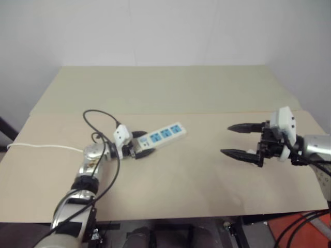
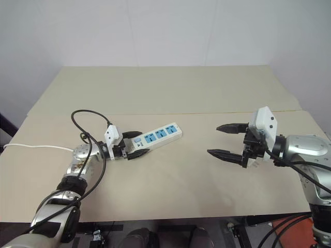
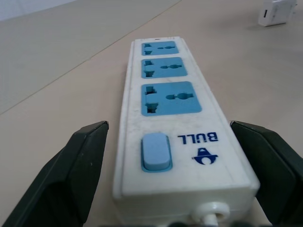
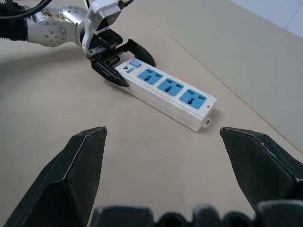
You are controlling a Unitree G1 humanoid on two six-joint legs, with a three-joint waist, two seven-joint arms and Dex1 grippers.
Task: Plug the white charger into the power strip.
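power strip point(image 1: 161, 135) – flat on the surface point(image 1: 196, 181), sockets up | left gripper point(image 1: 142, 144) – fingers wide, straddling the strip's switch end, not closed | right gripper point(image 1: 241, 140) – wide, empty, well apart | white charger point(image 3: 277, 12) – beyond the strip's far end

The left gripper point(image 2: 133, 144) sits low with its black fingers spread wide, reaching forward and inward, while the right gripper point(image 2: 228, 139) hangs raised, equally spread, pointing toward the left.
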